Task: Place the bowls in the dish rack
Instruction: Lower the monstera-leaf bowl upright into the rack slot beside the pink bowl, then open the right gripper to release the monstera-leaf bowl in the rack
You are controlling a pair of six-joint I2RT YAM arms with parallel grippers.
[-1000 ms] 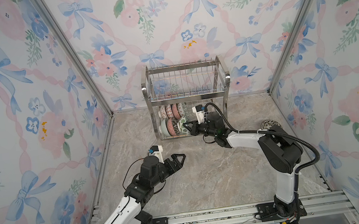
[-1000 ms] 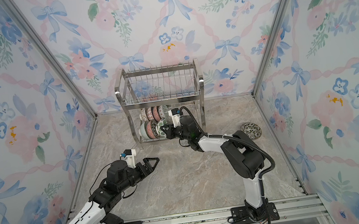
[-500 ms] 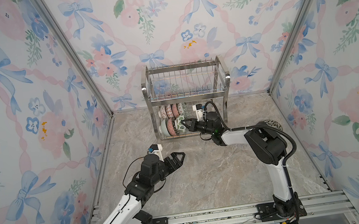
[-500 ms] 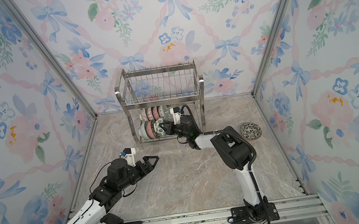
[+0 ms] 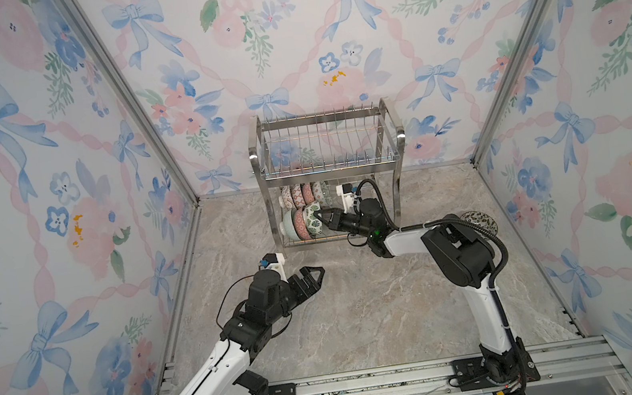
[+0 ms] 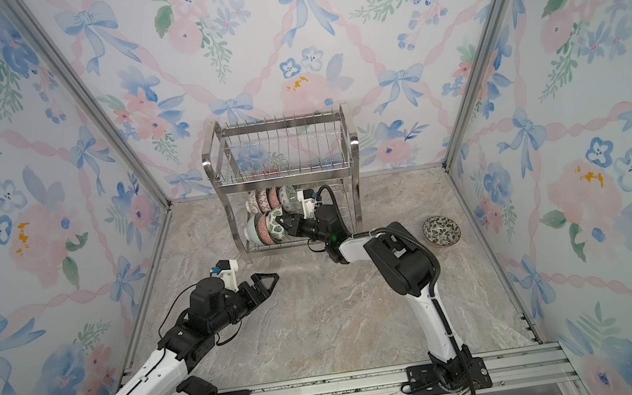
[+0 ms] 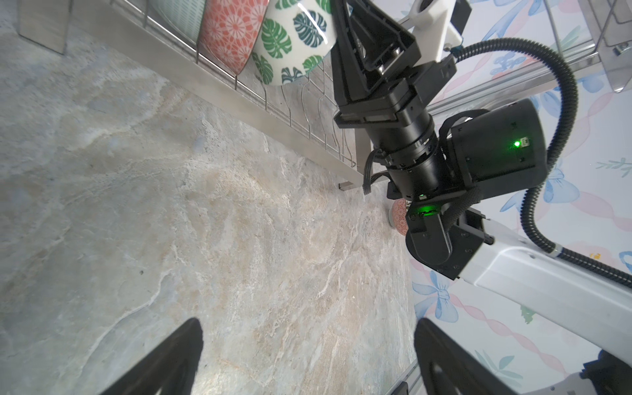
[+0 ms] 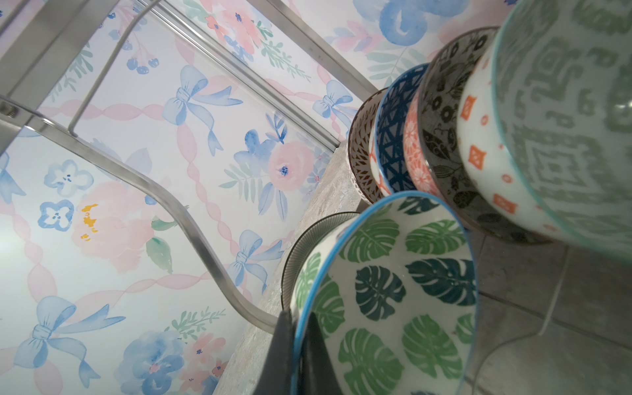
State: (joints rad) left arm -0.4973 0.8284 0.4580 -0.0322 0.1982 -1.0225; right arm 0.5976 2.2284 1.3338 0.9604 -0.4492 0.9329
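Note:
The steel dish rack [image 5: 329,168] [image 6: 285,171] stands at the back wall, with bowls on edge in two rows on its lower tier. My right gripper [image 5: 323,217] [image 6: 285,223] [image 8: 297,342] reaches into that tier and is shut on the blue rim of the green leaf bowl [image 5: 312,222] [image 6: 276,229] [image 7: 290,41] [image 8: 393,294]. This bowl leans against a pink bowl [image 5: 300,224] [image 7: 229,30], beside a pale green one [image 5: 288,225]. My left gripper [image 5: 315,276] [image 6: 269,282] [image 7: 309,323] hangs open above the marble floor, nothing between its fingers.
A black-white leafy bowl [image 6: 441,231] lies on the floor at the right wall; in a top view this bowl [image 5: 479,221] is partly behind my right arm. Several patterned bowls [image 5: 299,194] [image 8: 444,130] fill the rack's back row. The upper tier [image 5: 323,138] holds nothing.
My right gripper has carried the green leaf bowl a little further left into the lower tier, the arm folding in behind it. The left arm has stayed put.

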